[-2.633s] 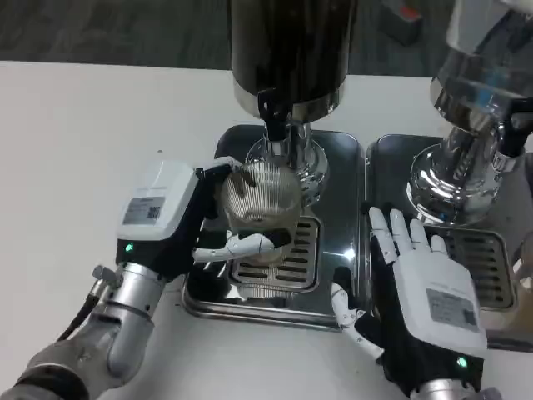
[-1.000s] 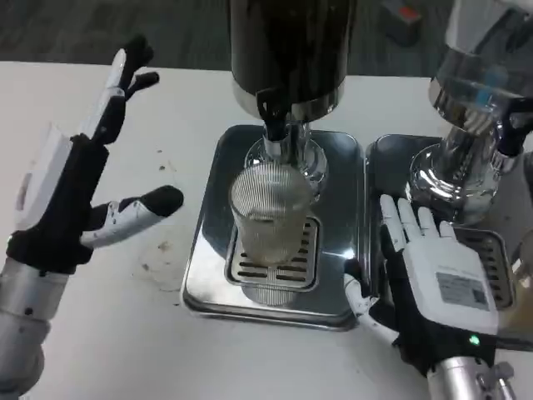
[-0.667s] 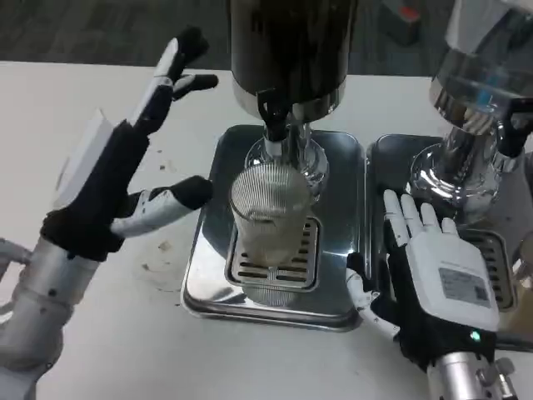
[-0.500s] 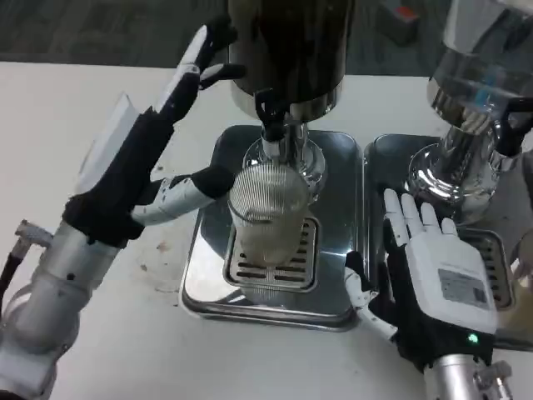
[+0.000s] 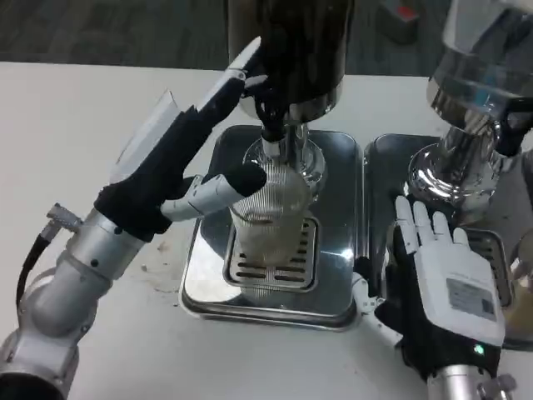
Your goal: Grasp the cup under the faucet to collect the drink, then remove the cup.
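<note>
White worktop, steel tray centred. My left hand, spread wide and empty, has advanced from 9 o'clock; thumb now hovers above the cup under the faucet. Right hand flat, open.

White table carries two steel drip trays, side by side.

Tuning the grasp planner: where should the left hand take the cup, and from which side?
Grip the cup on its ribbed side wall, around mid-height, coming from its left. It stands upright on the drip tray with the faucet right above its rim, so a top approach is blocked. The left hand is already on that side, fingers apart.
</note>
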